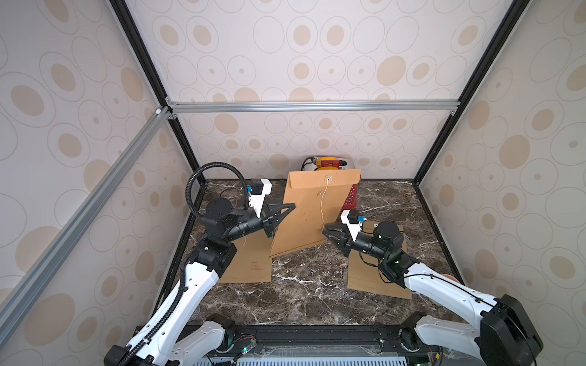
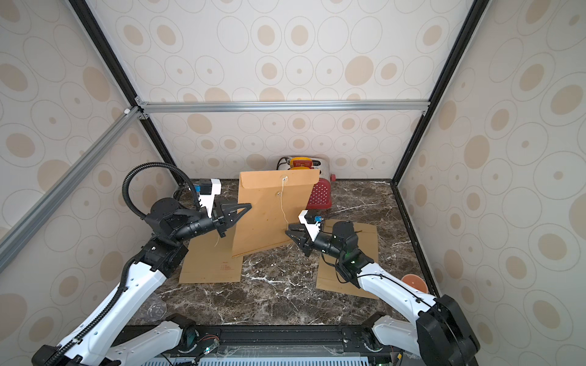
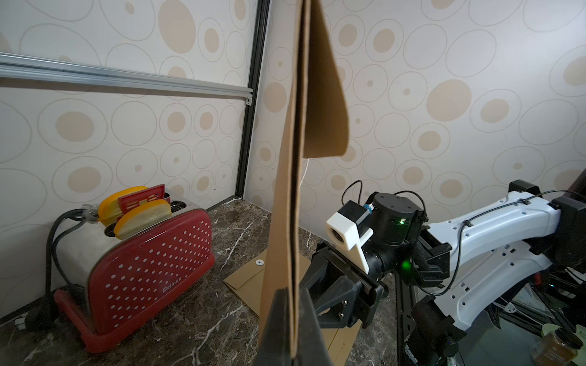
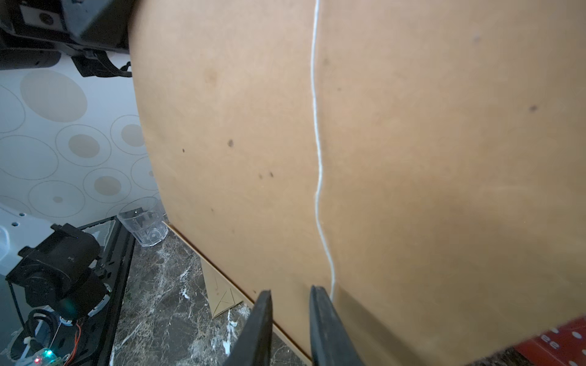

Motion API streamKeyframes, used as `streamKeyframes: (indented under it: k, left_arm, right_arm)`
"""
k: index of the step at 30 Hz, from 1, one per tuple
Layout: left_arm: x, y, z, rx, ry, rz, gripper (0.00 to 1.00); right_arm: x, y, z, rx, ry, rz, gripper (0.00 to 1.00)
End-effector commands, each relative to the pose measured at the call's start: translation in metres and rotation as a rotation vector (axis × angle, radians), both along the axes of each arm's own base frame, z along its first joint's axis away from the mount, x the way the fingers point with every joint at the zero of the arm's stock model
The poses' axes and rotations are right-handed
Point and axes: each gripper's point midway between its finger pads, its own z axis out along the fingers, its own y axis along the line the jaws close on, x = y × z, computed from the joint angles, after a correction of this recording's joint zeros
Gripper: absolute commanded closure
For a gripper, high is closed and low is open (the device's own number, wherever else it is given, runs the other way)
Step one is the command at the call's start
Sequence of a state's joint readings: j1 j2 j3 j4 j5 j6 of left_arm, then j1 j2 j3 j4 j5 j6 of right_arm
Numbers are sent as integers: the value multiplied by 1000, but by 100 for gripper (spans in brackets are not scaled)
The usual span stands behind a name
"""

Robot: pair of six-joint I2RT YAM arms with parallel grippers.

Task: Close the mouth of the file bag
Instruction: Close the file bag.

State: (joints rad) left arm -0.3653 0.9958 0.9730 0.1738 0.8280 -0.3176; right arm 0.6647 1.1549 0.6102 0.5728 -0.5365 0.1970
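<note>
File bag [image 1: 304, 215] stands up tall near the middle of the table [image 1: 310, 294], tipped a little, and I cannot tell if its low corner touches the table. On the left, another brown bag [image 1: 250, 266] lies flat. The left claw [image 1: 284, 213] is pinched tight on the tall bag's left edge and holds it up. At the top, the flap [image 1: 323, 179] is folded down over the mouth. A white string [image 1: 322, 202] hangs from the flap, loose and long. Its end is just beside the right claw [image 1: 325, 228]. That claw is open only a little, with nothing between its fingers [image 4: 320, 313]; the string sits next to one finger, not inside the gap. One more bag [image 1: 364, 279] lies flat under the right arm. I think the job now is to catch the string. To do it well, the right claw should slide sideways until the string is in the gap, then pinch near the end. The left claw should keep the bag very steady, because the paper bends and the string swings. Then the string can go round the small button [image 2: 278, 192] under the flap.
</note>
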Motion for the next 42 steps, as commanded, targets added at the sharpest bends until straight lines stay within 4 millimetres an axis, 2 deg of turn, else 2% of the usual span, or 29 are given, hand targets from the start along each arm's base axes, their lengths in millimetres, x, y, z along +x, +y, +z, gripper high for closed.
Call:
streamKeyframes:
  k: [1,9,15,19,23,30,35,42]
  left_arm:
    - [-7,1,13,-1,-72,1,100]
    - [-12,0,16,-18,-86,-21,100]
    - [-15,0,17,-26,-118,-24,100]
    - [-13,3,15,-19,-133,0,100]
    - [-13,2,14,-17,-136,-2,100]
    - [-14,0,16,-40,-132,-22,100]
    - [-19,-1,19,-47,-143,-38,100]
    - [-21,-2,19,-52,-140,-51,100]
  right_arm:
    - [0,2,5,10,-31,-2,77]
    - [1,1,3,-8,-71,-39,76]
    - [-2,0,8,-59,-215,-92,65]
    - [3,-3,20,-72,-274,-133,63]
    - [7,-7,29,-102,-333,-163,63]
    - [14,9,24,-112,-290,-119,63]
    - [22,21,13,-103,-254,-112,64]
    - [30,25,13,-62,-246,-132,72]
